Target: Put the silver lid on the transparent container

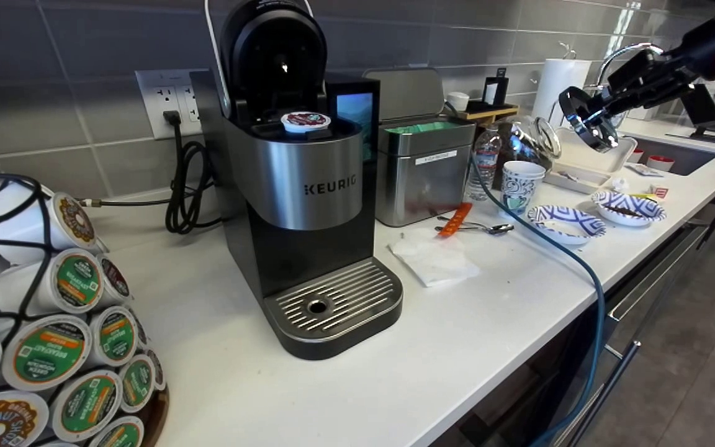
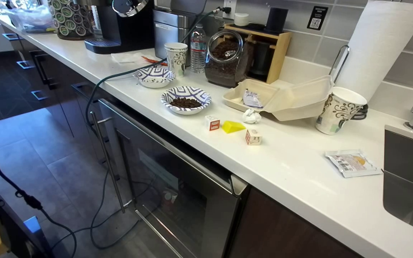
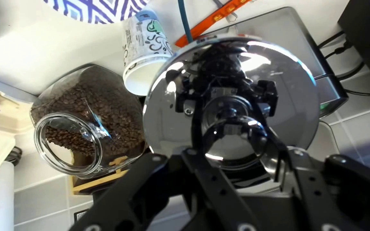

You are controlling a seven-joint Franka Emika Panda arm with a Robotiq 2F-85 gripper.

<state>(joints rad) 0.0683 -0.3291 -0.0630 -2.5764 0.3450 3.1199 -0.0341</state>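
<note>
The silver lid is a round, mirror-like disc with a knob. My gripper is shut on the knob, a finger on each side. In an exterior view the gripper holds the lid tilted, high above the counter. The lid's lower part also shows at the top edge in an exterior view. The transparent container is a clear jar of coffee beans with its open round mouth slanted. In the wrist view the jar is left of the lid, apart from it. The jar is partly hidden behind a cup.
A paper cup and a water bottle stand beside the jar. A steel canister stands near the coffee machine. A wooden rack is behind the jar. A takeout box and a blue cable are nearby.
</note>
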